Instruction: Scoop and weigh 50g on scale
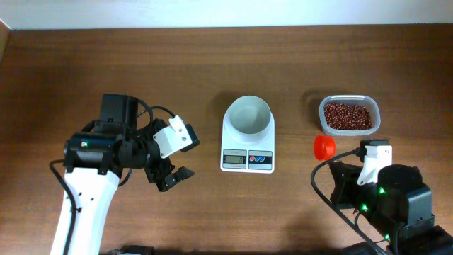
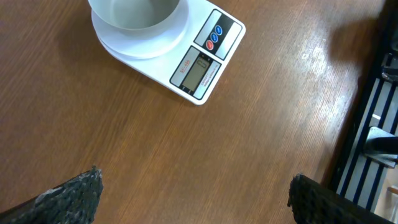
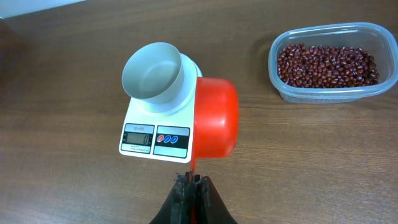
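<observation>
Evidently early: my right gripper (image 3: 191, 182) is clamped shut on the handle of the red scoop (image 3: 216, 118). My left gripper (image 2: 196, 198) is wide open and empty. The scale (image 1: 248, 150), at 9 o'clock from the beans (image 1: 347, 115), has an empty bowl (image 1: 248, 115). Scooping and weighing remain.

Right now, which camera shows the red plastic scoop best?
Right wrist view: the red plastic scoop sits large and unblocked mid-frame. Overhead shows only a small red disc; the left wrist view misses it.
</observation>
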